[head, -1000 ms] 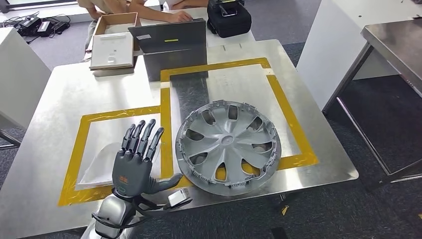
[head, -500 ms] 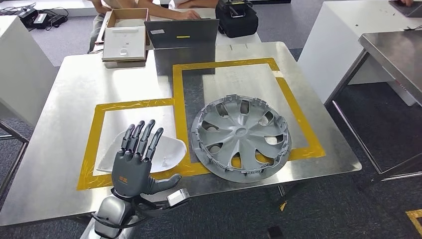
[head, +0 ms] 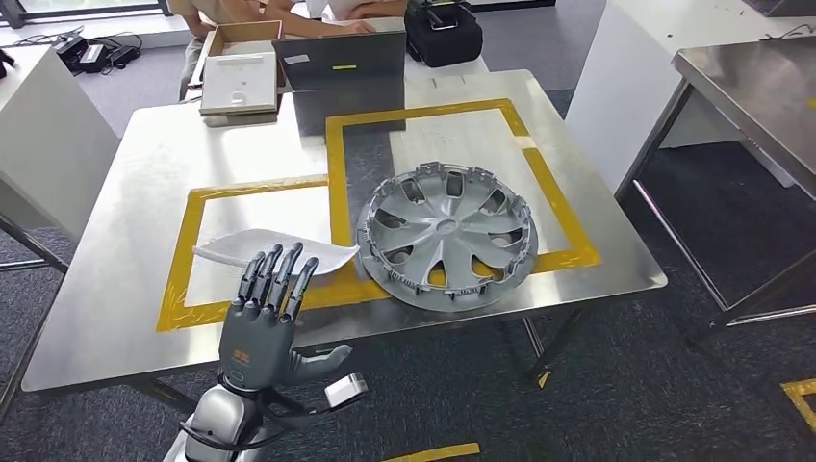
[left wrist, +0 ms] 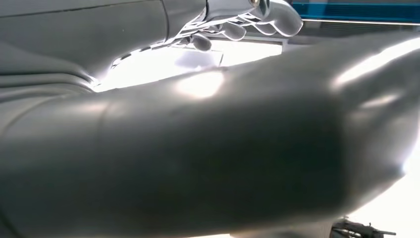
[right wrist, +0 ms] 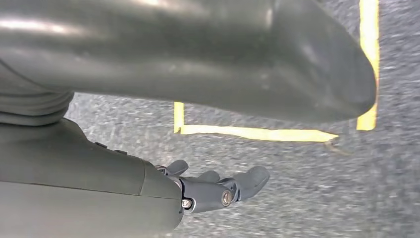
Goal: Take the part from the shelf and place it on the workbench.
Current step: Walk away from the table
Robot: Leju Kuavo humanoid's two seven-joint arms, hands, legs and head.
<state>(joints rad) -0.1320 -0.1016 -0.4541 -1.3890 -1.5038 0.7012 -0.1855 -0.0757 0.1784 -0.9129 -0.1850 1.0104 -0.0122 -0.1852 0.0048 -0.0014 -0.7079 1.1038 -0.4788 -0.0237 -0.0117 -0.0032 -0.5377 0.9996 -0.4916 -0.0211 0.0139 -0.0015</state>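
On the steel table [head: 144, 154] you have the wheel cover [head: 448, 234] and the white part [head: 274, 249] already lying mostly in the yellow-taped squares, so with your left hand [head: 258, 334] empty, fingers [head: 279, 274] spread, and your right hand [right wrist: 218, 191] hanging empty, fingers loosely extended, judge placing done and head next for the shelf.

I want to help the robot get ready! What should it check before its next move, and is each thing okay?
1. Left hand free: ok, fingers spread, holding nothing.
2. Right hand free: ok, nothing in it, hanging over the floor.
3. White part inside the yellow tape square: not ok, its right tip crosses the tape.
4. Wheel cover inside its tape frame: not ok, its edge crosses the tape.
5. Shelf with more parts: cannot tell.
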